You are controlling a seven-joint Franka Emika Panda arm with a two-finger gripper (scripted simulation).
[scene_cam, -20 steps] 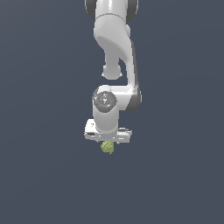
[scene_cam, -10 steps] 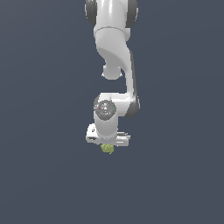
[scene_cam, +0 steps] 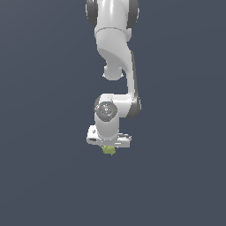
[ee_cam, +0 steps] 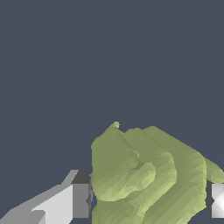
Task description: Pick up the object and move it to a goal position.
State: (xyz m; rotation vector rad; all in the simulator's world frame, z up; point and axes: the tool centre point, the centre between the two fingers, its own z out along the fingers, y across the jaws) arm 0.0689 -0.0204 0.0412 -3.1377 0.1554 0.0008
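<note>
Your hand (scene_cam: 108,148) is clamped on the object (scene_cam: 108,150), which sits just below centre in the exterior view, peeking out under the white arm (scene_cam: 115,66). Its lumpy, ridged skin could let it slip if you swing fast. Only the wrist view shows the fingers (ee_cam: 80,200) pressing both sides of the object (ee_cam: 148,175).

Matt ridged yellow-green object (ee_cam: 148,175), smooth glossy white tool (scene_cam: 109,148)

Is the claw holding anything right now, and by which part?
Yes: the claw is closed on the yellow-green object, with one finger on each of its opposite sides, gripping it across its lumpy middle.
</note>
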